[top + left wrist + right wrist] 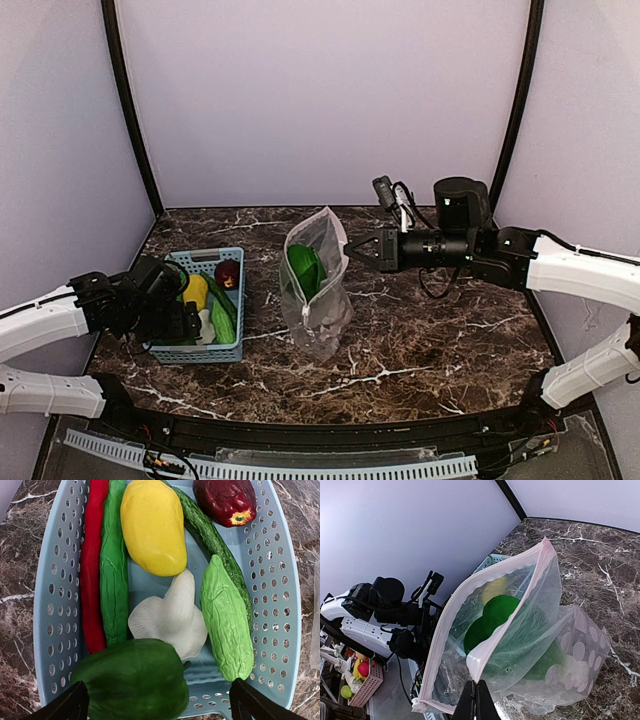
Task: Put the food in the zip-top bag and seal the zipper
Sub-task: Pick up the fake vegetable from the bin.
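The food lies in a light blue basket [280, 605]: a red chilli [91, 580], a long green piece [114, 565], a yellow oval [151, 525], a white piece [170, 615], a pale green piece [227, 620], a dark red fruit [225, 500] and a green pepper [132, 680]. My left gripper [157, 707] hangs open over the basket, its fingers either side of the pepper. The zip-top bag [315, 285] stands mid-table with green food [495, 617] inside. Its zipper [512, 625] gapes open. My right gripper [478, 695] is shut on the near lip of the mouth.
The basket [232, 352] sits left of the bag with a narrow gap between them. Pale enclosure walls and black corner posts ring the marble table [430, 340]. The left arm [385, 605] shows behind the bag in the right wrist view.
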`<state>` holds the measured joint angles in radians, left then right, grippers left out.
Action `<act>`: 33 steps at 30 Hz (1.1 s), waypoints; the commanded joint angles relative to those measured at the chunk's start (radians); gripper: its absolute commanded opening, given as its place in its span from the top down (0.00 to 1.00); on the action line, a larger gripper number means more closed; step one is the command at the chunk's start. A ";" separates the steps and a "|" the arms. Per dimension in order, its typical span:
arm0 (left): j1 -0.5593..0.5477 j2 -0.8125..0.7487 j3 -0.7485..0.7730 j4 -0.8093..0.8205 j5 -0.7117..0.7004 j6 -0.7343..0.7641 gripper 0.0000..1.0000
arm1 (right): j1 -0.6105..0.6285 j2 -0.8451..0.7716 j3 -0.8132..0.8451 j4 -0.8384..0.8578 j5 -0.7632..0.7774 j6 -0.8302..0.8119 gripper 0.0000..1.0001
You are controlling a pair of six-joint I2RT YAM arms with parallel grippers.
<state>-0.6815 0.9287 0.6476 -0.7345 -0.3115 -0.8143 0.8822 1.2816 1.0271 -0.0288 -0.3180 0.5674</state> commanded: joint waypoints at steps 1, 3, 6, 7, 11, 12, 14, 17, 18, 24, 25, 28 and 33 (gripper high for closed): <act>0.014 -0.012 -0.016 -0.039 -0.041 -0.011 0.01 | -0.006 0.006 -0.002 0.024 -0.005 0.009 1.00; 0.023 -0.002 -0.016 -0.040 -0.038 -0.005 0.01 | -0.006 0.006 -0.003 0.024 -0.006 0.011 1.00; 0.030 0.017 -0.015 -0.046 -0.043 0.000 0.01 | -0.006 0.005 -0.003 0.024 -0.008 0.012 1.00; 0.032 0.021 -0.014 -0.049 -0.048 0.000 0.01 | -0.006 0.005 -0.004 0.024 -0.007 0.013 1.00; 0.031 0.044 -0.016 -0.055 -0.059 -0.002 0.01 | -0.006 0.001 -0.006 0.024 -0.007 0.013 1.00; 0.032 0.050 -0.018 -0.051 -0.057 -0.001 0.01 | -0.006 0.000 -0.006 0.024 -0.007 0.014 1.00; 0.034 0.057 -0.018 -0.041 -0.054 0.000 0.01 | -0.006 -0.001 -0.007 0.024 -0.007 0.015 1.00; 0.033 0.073 -0.020 -0.030 -0.054 0.003 0.01 | -0.006 -0.002 -0.008 0.048 -0.009 0.016 1.00; 0.033 0.078 -0.021 -0.029 -0.054 0.004 0.01 | -0.006 -0.002 -0.009 0.050 -0.010 0.016 1.00; 0.036 0.124 -0.027 -0.021 -0.051 0.007 0.01 | -0.007 -0.006 -0.011 0.050 -0.010 0.018 1.00; 0.036 0.131 -0.028 -0.017 -0.048 0.008 0.01 | -0.006 -0.006 -0.013 0.050 -0.009 0.017 1.00; 0.036 0.137 -0.029 -0.006 -0.043 0.010 0.01 | -0.006 -0.008 -0.013 0.050 -0.007 0.017 1.00; 0.036 0.140 -0.036 0.010 -0.034 0.010 0.03 | -0.006 -0.003 -0.012 0.052 -0.011 0.017 1.00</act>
<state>-0.6518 1.0664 0.6319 -0.7307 -0.3519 -0.8074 0.8822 1.2816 1.0260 -0.0071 -0.3187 0.5816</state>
